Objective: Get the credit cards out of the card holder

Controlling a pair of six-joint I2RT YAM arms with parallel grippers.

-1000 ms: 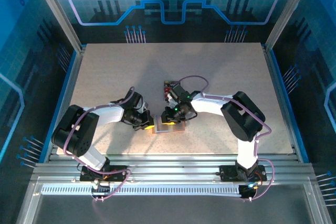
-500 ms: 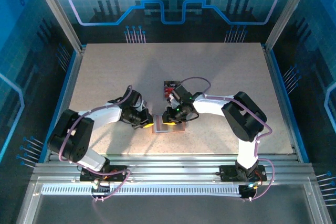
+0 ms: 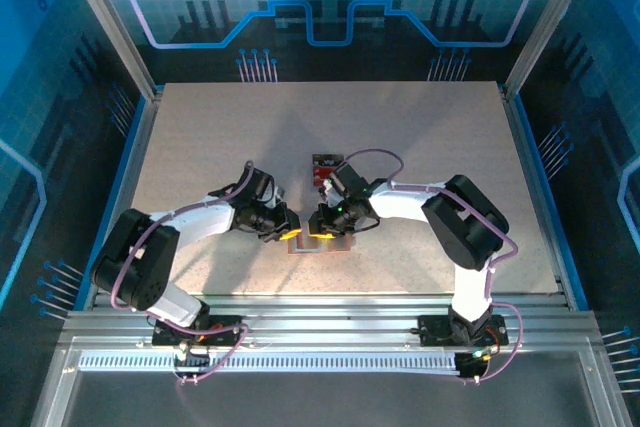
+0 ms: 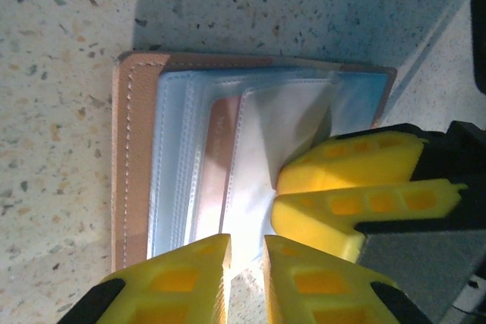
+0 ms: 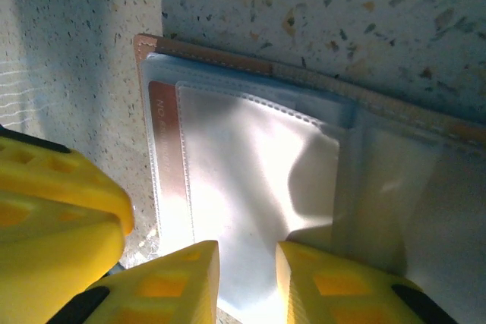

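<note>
On the left of the table [image 3: 420, 147], the left arm reaches in toward the middle, and its left gripper [image 4: 247, 246] sits at the left edge of the open card holder [image 4: 135, 149]. Its 2 yellow fingers [image 4: 178, 278] stand a narrow slit apart, with a bright edge of clear sleeve showing in the slit. We cannot tell whether they nip that edge or merely stand over it.

The card holder lies flat on the speckled table between the 2 grippers, near the front middle. It is spread open, with its tan stitched border to one side and its clear sleeves fanned upward. Inside 1 sleeve we see 1 reddish-brown card [image 5: 162, 142] with pale lettering along its edge, tucked in.

On the right, the right gripper [image 5: 247, 256] comes down onto the holder from the far side. Its 2 fingers are drawn close on a clear sleeve, which creases and lifts toward them.

Farther back, just behind the right gripper, a small red and dark item [image 3: 322, 169] lies on the table, too small for us to identify.
</note>
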